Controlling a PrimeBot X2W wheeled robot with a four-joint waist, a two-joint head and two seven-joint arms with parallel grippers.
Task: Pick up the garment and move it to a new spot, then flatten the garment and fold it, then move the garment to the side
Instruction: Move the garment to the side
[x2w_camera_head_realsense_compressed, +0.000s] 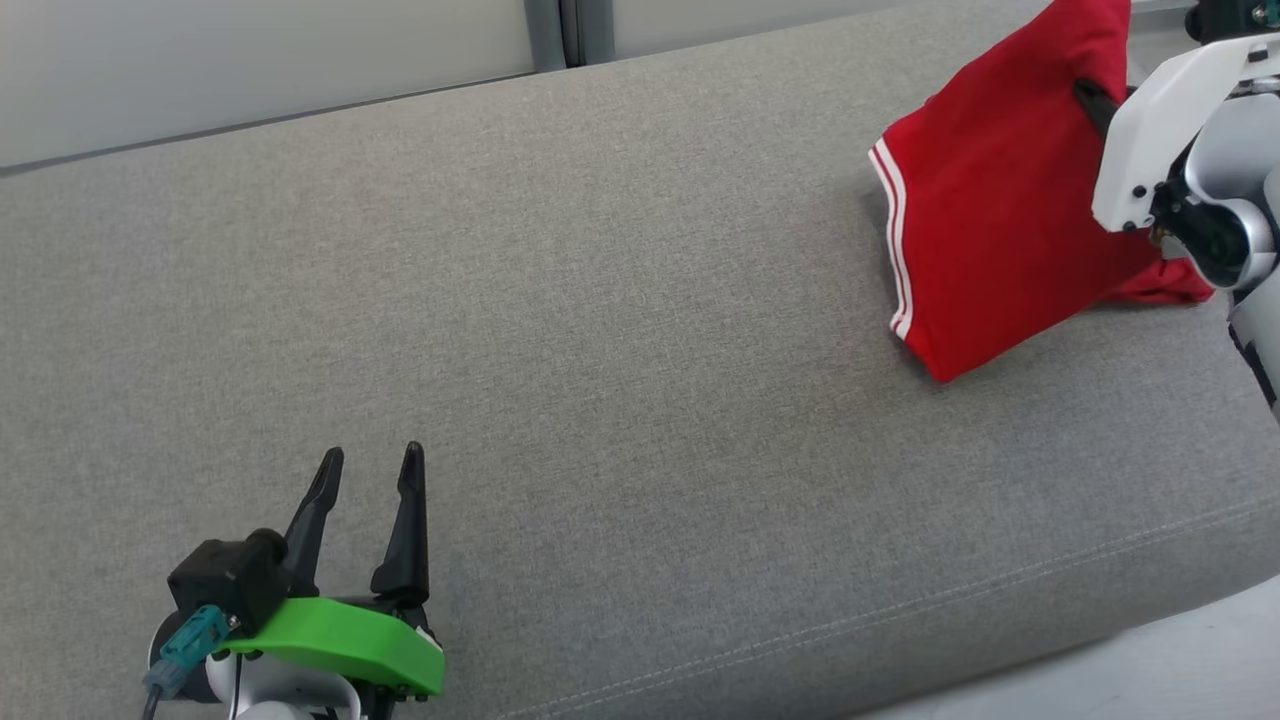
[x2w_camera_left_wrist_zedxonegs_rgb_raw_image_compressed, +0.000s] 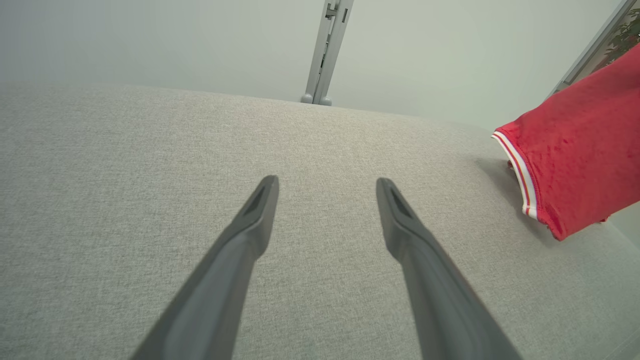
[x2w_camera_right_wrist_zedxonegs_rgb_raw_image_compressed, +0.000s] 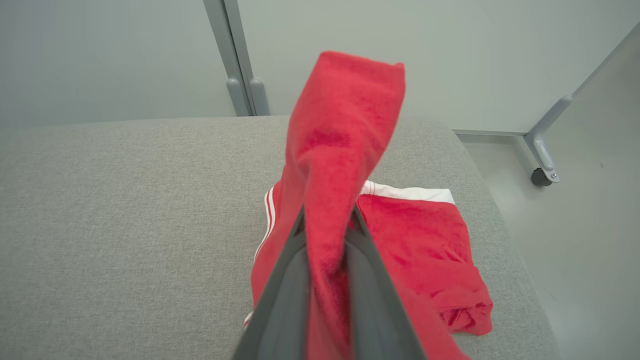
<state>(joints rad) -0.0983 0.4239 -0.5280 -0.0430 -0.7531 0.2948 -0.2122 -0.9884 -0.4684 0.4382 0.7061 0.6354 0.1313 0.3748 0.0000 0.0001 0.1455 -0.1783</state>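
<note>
The garment (x2w_camera_head_realsense_compressed: 990, 210) is red with white stripes along its hem. It hangs at the far right of the grey cushion, its lower part still trailing on the fabric. My right gripper (x2w_camera_right_wrist_zedxonegs_rgb_raw_image_compressed: 327, 220) is shut on a fold of the garment (x2w_camera_right_wrist_zedxonegs_rgb_raw_image_compressed: 345, 150), which drapes over the fingers, while the rest lies bunched below. In the head view the right gripper (x2w_camera_head_realsense_compressed: 1090, 100) pinches the cloth from the right. My left gripper (x2w_camera_head_realsense_compressed: 370, 465) stands open and empty near the cushion's front left, far from the garment (x2w_camera_left_wrist_zedxonegs_rgb_raw_image_compressed: 575, 170).
The grey cushion (x2w_camera_head_realsense_compressed: 600, 300) spreads wide between the two arms. Its front edge runs along the lower right, with pale floor (x2w_camera_head_realsense_compressed: 1150, 660) beyond. A wall panel with a grey post (x2w_camera_left_wrist_zedxonegs_rgb_raw_image_compressed: 325, 50) stands behind, and a caster foot (x2w_camera_right_wrist_zedxonegs_rgb_raw_image_compressed: 542, 172) is on the floor at the right.
</note>
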